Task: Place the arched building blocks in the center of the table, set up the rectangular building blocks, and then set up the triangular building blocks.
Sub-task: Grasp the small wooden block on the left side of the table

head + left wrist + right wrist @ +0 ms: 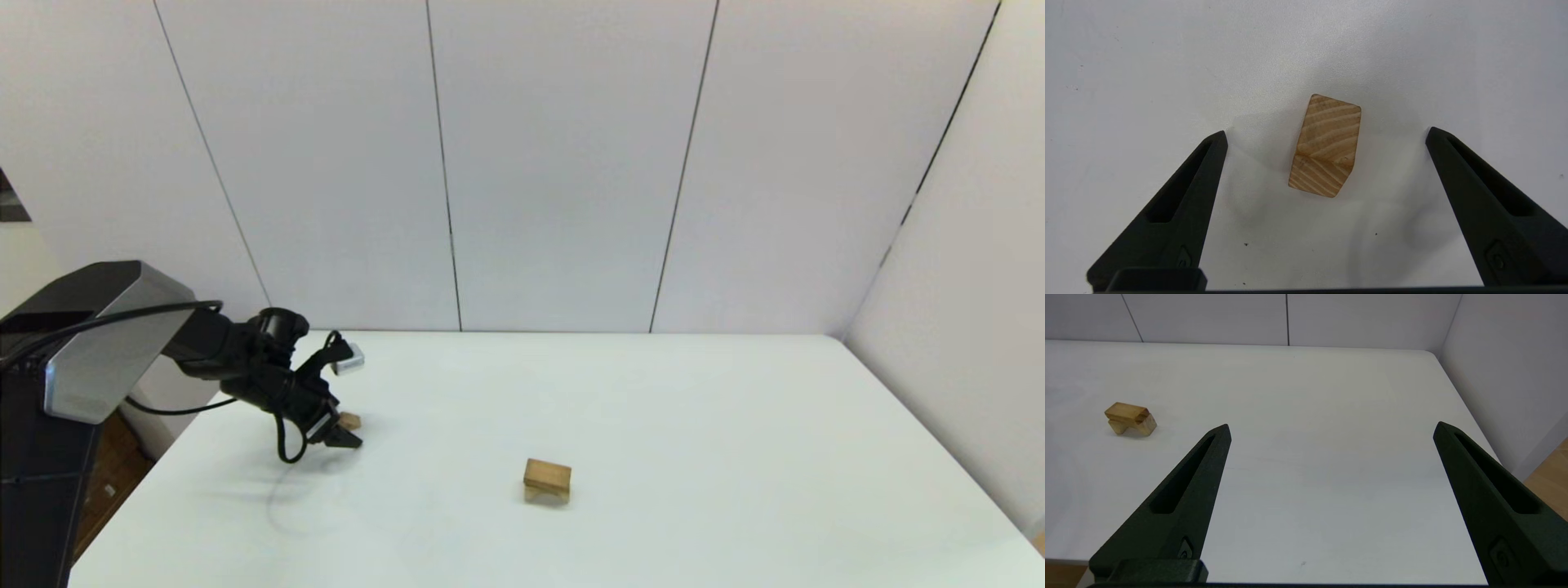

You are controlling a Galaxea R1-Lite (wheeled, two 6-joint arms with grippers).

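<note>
The triangular building block (pixel 1327 145), a small light-wood wedge, lies on the white table (pixel 694 425) directly between the fingers of my left gripper (pixel 1327 130), which is open and not touching it. In the head view this wedge (pixel 350 421) shows just behind my left gripper (pixel 339 437) at the table's left side. Near the table's middle the arched building block (pixel 545 492) stands on its two legs with the rectangular building block (pixel 548 472) lying flat on top. My right gripper (pixel 1331 426) is open and holds nothing, well to the right of that stack, whose arched block (pixel 1147 424) carries the rectangular block (pixel 1126 411).
White wall panels (pixel 571 163) close off the back and right side of the table. The table's left edge (pixel 155 469) runs under my left arm. The rounded far right corner (pixel 1429 353) lies beyond my right gripper.
</note>
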